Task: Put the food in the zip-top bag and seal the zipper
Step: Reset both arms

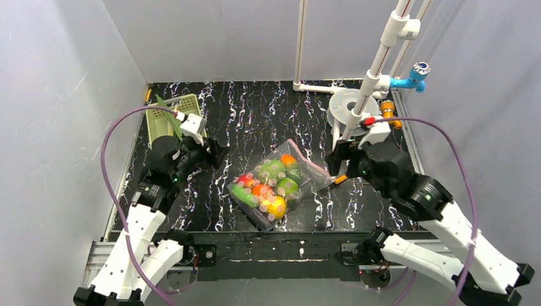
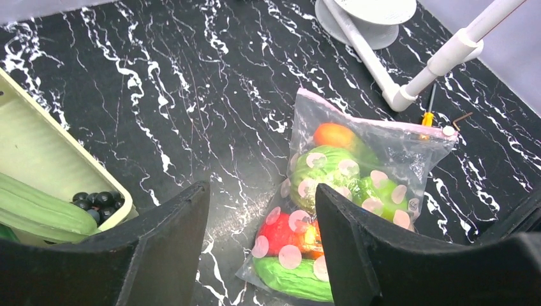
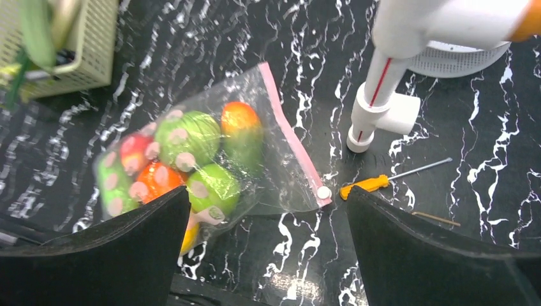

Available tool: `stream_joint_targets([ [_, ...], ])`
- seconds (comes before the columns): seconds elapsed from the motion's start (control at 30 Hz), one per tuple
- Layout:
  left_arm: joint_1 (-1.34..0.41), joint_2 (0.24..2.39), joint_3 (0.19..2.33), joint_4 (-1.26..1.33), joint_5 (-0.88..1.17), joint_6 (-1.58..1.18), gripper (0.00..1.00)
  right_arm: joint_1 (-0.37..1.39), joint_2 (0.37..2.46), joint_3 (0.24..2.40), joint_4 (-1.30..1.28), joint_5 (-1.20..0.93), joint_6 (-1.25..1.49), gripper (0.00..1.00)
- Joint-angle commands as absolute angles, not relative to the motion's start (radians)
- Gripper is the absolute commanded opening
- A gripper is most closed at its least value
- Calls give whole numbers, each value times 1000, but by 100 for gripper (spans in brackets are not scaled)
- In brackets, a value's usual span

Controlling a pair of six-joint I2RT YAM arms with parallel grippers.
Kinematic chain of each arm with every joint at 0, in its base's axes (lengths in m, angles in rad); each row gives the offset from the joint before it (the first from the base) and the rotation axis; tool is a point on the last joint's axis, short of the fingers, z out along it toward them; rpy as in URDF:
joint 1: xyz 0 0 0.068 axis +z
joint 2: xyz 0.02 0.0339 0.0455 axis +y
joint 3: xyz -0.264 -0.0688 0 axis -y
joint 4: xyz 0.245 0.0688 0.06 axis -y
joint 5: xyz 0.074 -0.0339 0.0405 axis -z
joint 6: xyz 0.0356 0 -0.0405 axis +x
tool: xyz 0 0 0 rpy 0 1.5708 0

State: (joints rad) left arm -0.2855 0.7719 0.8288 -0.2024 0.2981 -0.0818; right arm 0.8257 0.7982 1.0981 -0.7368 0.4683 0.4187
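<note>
While the left tool [image 2: 261, 188] hovers parted, the right tool [image 3: 268, 194] gapes.

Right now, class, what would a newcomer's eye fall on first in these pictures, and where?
The clear zip-top bag, stuffed with bright toy food, lies at the middle of the black table. Its pinkish zipper edge faces the right pincer; that and the left pincer stand open beside the bag, touching nothing. A pale green basket sits far left.

We see black marbled table [image 1: 255, 121] carrying zip-top bag [image 1: 305, 167] mid-table, green basket [image 1: 167, 115] far left, white pipe stand [image 1: 348, 105] far right, orange screwdriver [image 3: 383, 180] just beside the bag.
</note>
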Motion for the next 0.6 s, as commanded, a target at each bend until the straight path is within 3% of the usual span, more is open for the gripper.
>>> stream_joint_targets([
  [0.0, -291, 687, 775, -156, 272, -91, 61, 824, 640, 1079, -663, 483, 396, 98],
  [0.13, -291, 565, 776, -142, 237, -173, 67, 825, 514, 1088, -655, 519, 367, 98],
  [0.43, -291, 442, 1003, -141, 205, -218, 97, 824, 359, 1163, -678, 573, 324, 98],
  [0.57, -292, 408, 1079, -151, 179, -197, 98, 824, 313, 1218, -729, 636, 348, 98],
])
